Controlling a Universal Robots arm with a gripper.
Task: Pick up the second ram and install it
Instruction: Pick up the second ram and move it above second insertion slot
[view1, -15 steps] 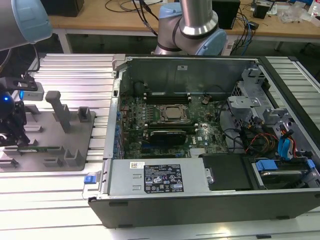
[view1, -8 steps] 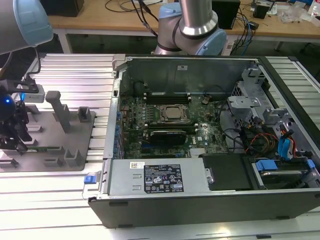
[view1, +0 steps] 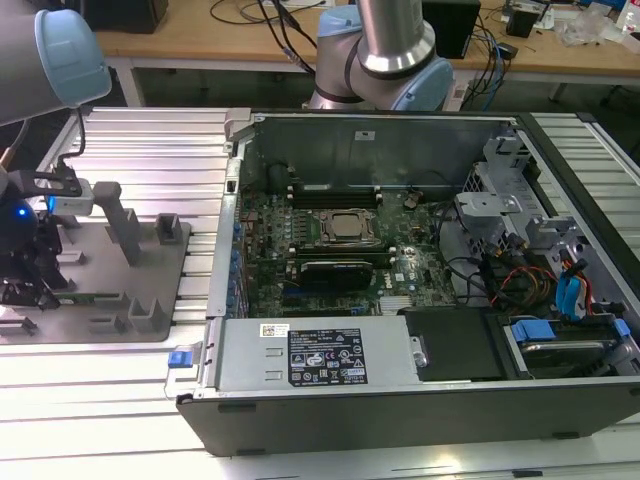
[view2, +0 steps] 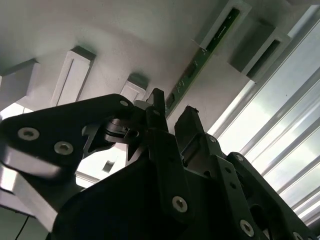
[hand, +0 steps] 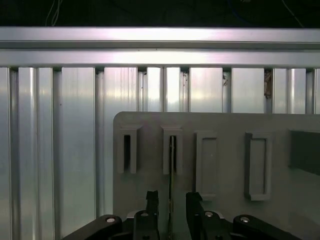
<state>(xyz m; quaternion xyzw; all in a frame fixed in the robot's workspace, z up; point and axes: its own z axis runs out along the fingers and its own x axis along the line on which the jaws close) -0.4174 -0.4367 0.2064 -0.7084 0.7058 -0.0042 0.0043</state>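
The second ram (hand: 171, 160) is a thin green stick standing on its edge in slotted holders on the grey fixture plate (hand: 225, 125). In the second wrist view its green length (view2: 202, 57) runs away from the fingers towards a far holder. My gripper (hand: 171, 197) is open and straddles the near end of the stick, one black finger (hand: 152, 200) on each side, with a gap between each finger and the stick. In the exterior view the gripper (view1: 32, 275) hangs over the fixture plate (view1: 110, 320) at the exterior view's left, outside the computer case (view1: 400, 400).
The open case holds a motherboard with a silver processor (view1: 348, 226), memory slots (view1: 335, 190) behind it and a black card (view1: 338, 270) in front. Grey posts and holders (view1: 125, 230) rise from the fixture plate. Ribbed aluminium table (hand: 50, 150) surrounds it.
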